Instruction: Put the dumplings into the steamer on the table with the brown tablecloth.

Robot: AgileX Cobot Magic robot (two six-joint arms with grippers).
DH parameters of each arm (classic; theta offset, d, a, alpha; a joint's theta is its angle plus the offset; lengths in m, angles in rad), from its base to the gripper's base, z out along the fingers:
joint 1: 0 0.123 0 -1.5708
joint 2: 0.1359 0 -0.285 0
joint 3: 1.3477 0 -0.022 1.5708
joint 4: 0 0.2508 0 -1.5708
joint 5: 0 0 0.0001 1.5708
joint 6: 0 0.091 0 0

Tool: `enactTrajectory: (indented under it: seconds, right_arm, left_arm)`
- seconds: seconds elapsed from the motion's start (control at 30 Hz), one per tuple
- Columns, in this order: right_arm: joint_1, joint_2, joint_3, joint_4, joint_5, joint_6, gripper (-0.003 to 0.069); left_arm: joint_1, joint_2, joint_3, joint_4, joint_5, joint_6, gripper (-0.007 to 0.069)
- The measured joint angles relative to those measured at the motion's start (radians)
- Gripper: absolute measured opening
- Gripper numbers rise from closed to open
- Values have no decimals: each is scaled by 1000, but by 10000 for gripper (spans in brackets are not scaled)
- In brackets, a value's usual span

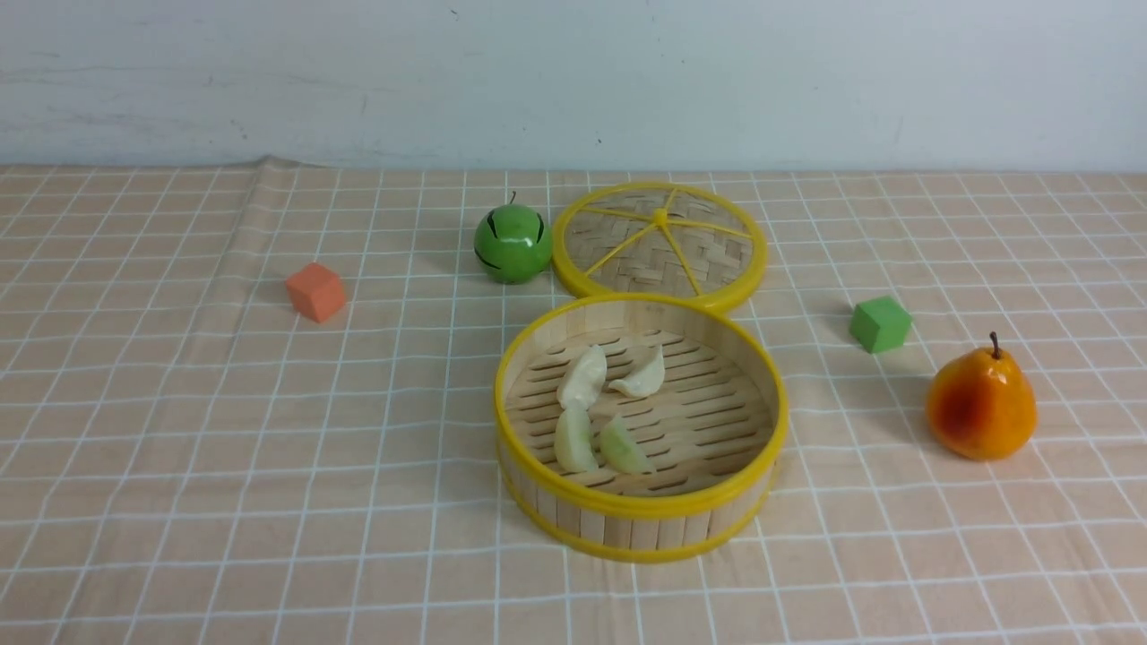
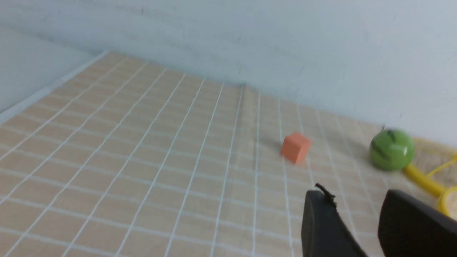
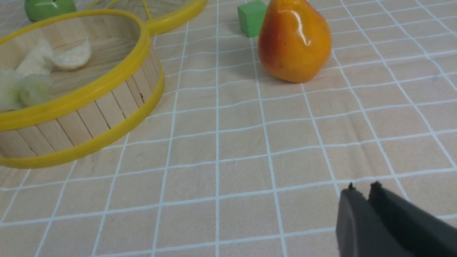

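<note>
The round bamboo steamer (image 1: 641,528) with yellow rims stands in the middle of the brown checked tablecloth (image 1: 224,448). Several pale dumplings (image 1: 584,376) lie on its slatted floor, toward its left side. They also show in the right wrist view (image 3: 73,57), inside the steamer (image 3: 107,103). Neither gripper shows in the front view. My left gripper (image 2: 355,194) is open and empty above the cloth, to the left of the steamer. My right gripper (image 3: 361,186) is shut and empty, low over the cloth to the right of the steamer.
A flat woven lid (image 1: 660,242) with yellow spokes lies behind the steamer. A green round fruit (image 1: 513,243) sits left of the lid. An orange cube (image 1: 315,291) is at the left. A green cube (image 1: 880,323) and an orange pear (image 1: 981,403) are at the right.
</note>
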Motion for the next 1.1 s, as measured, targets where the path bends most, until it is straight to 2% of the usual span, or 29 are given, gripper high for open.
enactTrajectory:
  seconds: [0.03,0.1,0.17,0.33,0.37,0.4,0.53,0.67,0.77,1.0,1.1]
  right_arm:
    - [0,0,0,0,0,0,53]
    - [0,0,0,0,0,0,57]
    - [0,0,0,0,0,0,59]
    - [0,0,0,-1,0,0,67]
    - [0,0,0,-1,0,0,68]
    - [0,0,0,-1,0,0,71]
    - [0,0,0,-1,0,0,75]
    - [0,0,0,-1,0,0,81]
    - [0,0,0,-1,0,0,87]
    - [0,0,0,-1,0,0,97]
    - [0,0,0,-1,0,0,98]
  left_arm:
    - [8,-3,7,-3,0,2,235]
    - [89,-16,109,-30,-184,39,225]
    - [116,-16,144,-43,-246,54,207]
    - [121,-16,167,-191,-274,106,22]
    - [120,-16,167,-191,-274,111,14]
    - [109,-16,167,-277,-242,159,-14]
    - [79,-16,167,-433,-114,321,-14]
    - [55,-16,168,-501,35,456,-14]
    - [52,-16,170,-517,84,501,-14]
    - [51,-16,170,-519,87,527,-14]
    - [51,-16,170,-519,89,577,-14]
